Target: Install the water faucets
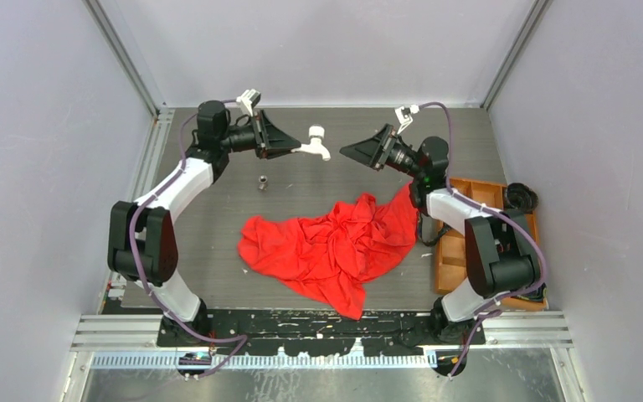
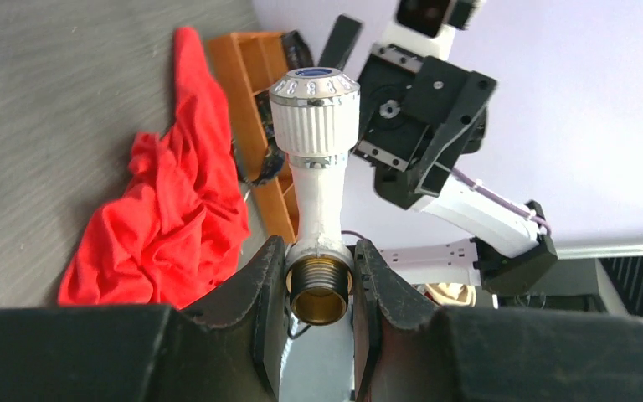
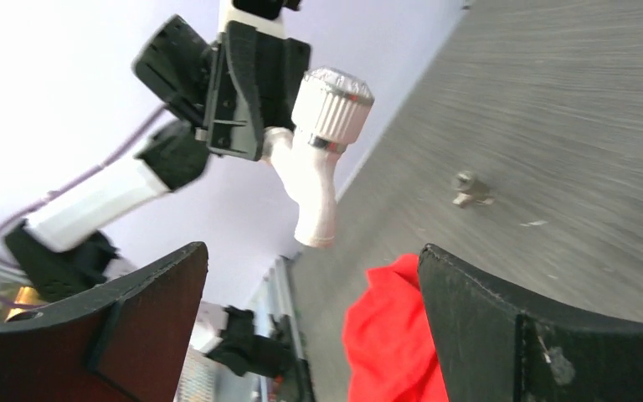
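Note:
The white plastic faucet (image 1: 316, 142) with a ribbed round blue-topped knob is held in the air over the far middle of the table. My left gripper (image 1: 295, 148) is shut on it beside its brassy threaded tip (image 2: 321, 290); the knob (image 2: 314, 113) points away from the wrist. The faucet also shows in the right wrist view (image 3: 316, 151). My right gripper (image 1: 345, 152) is open and empty, facing the faucet from the right with a small gap. The small grey metal fitting (image 1: 263, 182) stands on the table below the left gripper and shows in the right wrist view (image 3: 469, 188).
A crumpled red cloth (image 1: 331, 243) lies in the middle of the table. An orange compartment tray (image 1: 452, 251) with black parts sits at the right edge, under the right arm. Grey walls enclose the table.

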You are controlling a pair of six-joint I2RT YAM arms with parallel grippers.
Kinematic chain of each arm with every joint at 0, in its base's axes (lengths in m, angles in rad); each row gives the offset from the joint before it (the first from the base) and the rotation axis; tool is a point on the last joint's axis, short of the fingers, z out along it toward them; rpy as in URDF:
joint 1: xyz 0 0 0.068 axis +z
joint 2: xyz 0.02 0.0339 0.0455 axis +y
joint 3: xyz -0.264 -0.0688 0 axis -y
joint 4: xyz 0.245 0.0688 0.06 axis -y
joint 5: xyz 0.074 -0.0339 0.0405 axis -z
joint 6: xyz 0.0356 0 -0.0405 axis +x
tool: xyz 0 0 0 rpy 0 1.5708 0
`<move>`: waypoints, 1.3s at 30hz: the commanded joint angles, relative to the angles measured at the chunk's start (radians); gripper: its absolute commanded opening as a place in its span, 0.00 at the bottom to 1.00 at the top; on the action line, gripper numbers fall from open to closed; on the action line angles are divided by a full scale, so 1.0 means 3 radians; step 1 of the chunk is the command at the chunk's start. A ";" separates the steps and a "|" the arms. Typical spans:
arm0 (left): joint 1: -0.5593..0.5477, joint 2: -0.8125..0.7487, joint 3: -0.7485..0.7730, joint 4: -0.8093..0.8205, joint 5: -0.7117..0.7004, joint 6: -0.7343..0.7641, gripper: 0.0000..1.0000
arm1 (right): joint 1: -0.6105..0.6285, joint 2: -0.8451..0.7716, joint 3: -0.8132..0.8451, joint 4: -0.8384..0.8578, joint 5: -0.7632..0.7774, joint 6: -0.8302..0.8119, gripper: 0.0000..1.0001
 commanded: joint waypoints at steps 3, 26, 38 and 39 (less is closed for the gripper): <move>-0.0003 -0.0091 -0.0153 0.1577 0.0154 -0.0737 0.00 | 0.0160 0.0151 -0.0036 0.1730 0.0161 0.1311 1.00; -0.0042 -0.0231 -0.0247 0.1438 0.0174 -0.0648 0.00 | 0.0702 0.0821 0.0788 0.1444 0.0227 0.1092 0.63; -0.0044 -0.0318 -0.0244 0.1318 0.0200 -0.0566 0.00 | 0.0744 0.0892 0.0811 0.1362 0.0212 0.1108 0.53; -0.0047 -0.0322 -0.0245 0.1316 0.0198 -0.0563 0.00 | 0.0747 0.0888 0.0816 0.1348 0.0205 0.1102 0.53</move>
